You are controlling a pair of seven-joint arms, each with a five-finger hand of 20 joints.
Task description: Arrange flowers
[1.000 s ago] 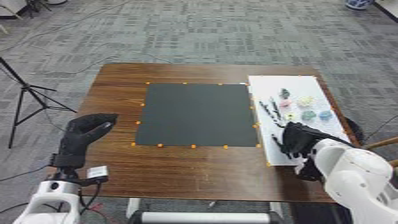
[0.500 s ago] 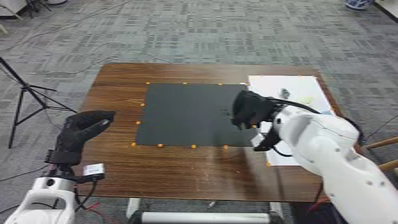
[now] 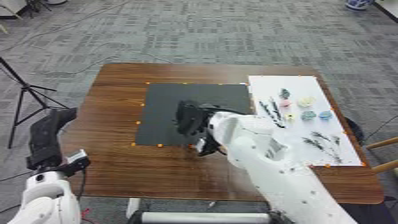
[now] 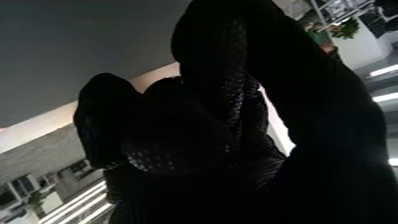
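Note:
On the white board (image 3: pixel 342 131) lie a dark green piece (image 3: pixel 284 93), a pink flower (image 3: pixel 285 103), a pale yellow flower (image 3: pixel 306 101), a small yellow flower (image 3: pixel 290 117), a teal flower (image 3: pixel 308 115) and a blue flower (image 3: pixel 325 115). Dark slender sprigs (image 3: pixel 275 106) rest beside them, and feathery dark sprigs (image 3: pixel 327 145) lie nearer the front. My right hand (image 3: pixel 194 119) is over the dark mat (image 3: pixel 163 117); whether it holds a sprig is unclear. In the right wrist view the right hand (image 4: pixel 187 135) is dark. My left hand (image 3: pixel 46 134) stays open at the table's left edge.
The brown wooden table (image 3: pixel 120 165) carries small orange markers around the mat and board. A black tripod (image 3: pixel 28 90) stands on the floor at the left. A wooden chair (image 3: pixel 384 144) is near the right edge. My right forearm crosses the table's front right.
My right hand has moved left from the white board to over the dark mat, uncovering the flowers and front sprigs. My left hand has shifted slightly left.

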